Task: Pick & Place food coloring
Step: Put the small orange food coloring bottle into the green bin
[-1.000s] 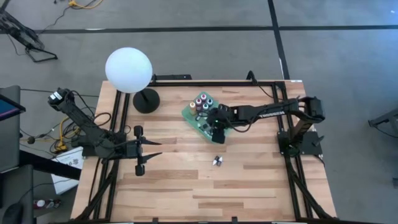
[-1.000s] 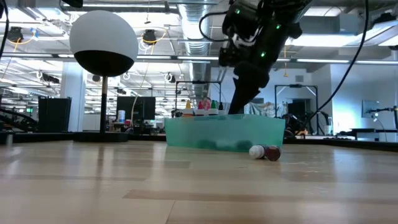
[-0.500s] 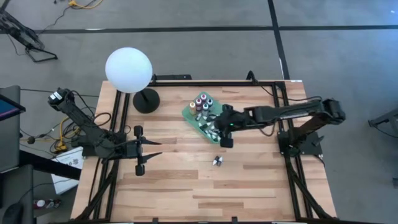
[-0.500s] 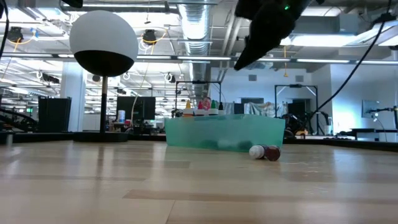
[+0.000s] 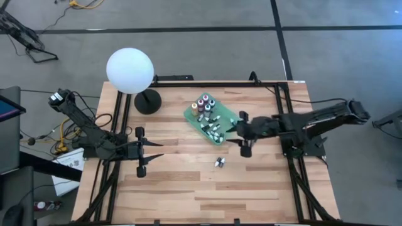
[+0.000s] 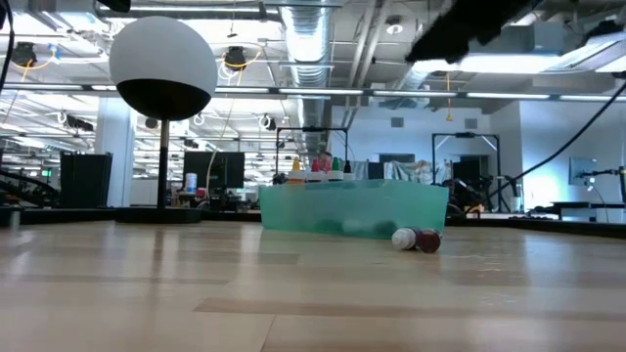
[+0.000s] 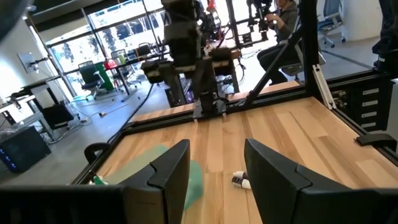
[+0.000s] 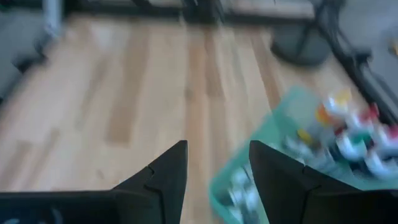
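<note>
The right gripper (image 5: 242, 134), fingers apart and empty beside the flat green plastic tray (image 5: 190, 113), was too high to nudge the tiny dark white-capped bottles (image 5: 219, 162) rolling, left gripper (image 5: 152, 157) likewise open

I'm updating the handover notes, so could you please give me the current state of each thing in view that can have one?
Flat green rectangular tray: on the table, holding small bottles.
Upright bottles with coloured caps: standing in the tray's far end.
Small white-capped bottles: lying in the tray.
Two small dark bottles with white caps: lying on the wood outside the tray.
Right pincer: open, empty, beside the tray.
Left pincer: open, empty, parked.
</note>
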Controlling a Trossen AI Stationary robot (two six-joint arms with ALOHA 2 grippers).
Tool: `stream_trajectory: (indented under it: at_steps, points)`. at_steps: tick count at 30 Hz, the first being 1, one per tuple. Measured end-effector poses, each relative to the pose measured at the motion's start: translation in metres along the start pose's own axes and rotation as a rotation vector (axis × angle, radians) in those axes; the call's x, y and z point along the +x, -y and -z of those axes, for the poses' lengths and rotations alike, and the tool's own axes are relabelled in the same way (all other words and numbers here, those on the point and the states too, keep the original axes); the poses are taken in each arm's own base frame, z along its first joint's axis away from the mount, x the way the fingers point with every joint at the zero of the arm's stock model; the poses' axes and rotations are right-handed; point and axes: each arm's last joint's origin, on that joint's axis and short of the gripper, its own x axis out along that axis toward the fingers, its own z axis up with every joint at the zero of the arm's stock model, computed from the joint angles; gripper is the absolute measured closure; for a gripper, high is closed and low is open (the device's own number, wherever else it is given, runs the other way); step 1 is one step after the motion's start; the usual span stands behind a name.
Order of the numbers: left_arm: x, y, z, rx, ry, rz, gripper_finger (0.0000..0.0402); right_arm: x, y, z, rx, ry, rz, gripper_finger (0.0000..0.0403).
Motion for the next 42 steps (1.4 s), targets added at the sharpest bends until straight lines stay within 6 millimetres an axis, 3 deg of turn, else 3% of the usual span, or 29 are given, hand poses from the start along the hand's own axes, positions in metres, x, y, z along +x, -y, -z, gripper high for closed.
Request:
stream_trajectory:
  at_steps: [4, 10, 20, 27, 36, 42]
  points:
    - [0.000, 0.000, 0.000, -0.001, 0.001, 0.000, 0.0253, -0.014, -0.015, -0.007, -0.044, 0.193, -0.061, 0.0237]
    - [0.000, 0.000, -0.001, -0.008, 0.007, -0.001, 0.0253, -0.026, -0.040, -0.035, -0.170, 0.538, -0.113, 0.0238]
    - [0.000, 0.000, -0.001, -0.053, 0.007, -0.002, 0.0253, -0.035, -0.060, -0.066, -0.283, 1.003, -0.024, 0.0236]
    - [0.000, 0.000, -0.001, -0.061, 0.007, -0.002, 0.0253, -0.027, -0.055, -0.060, -0.269, 0.869, 0.064, 0.0243]
    - [0.000, 0.001, -0.001, -0.107, 0.011, 0.031, 0.0253, -0.003, -0.058, -0.032, -0.037, 0.505, -0.095, 0.0243]
    - [0.000, 0.002, -0.012, -0.158, 0.053, 0.145, 0.0253, -0.015, -0.076, -0.039, 0.012, 0.607, -0.283, 0.0245]
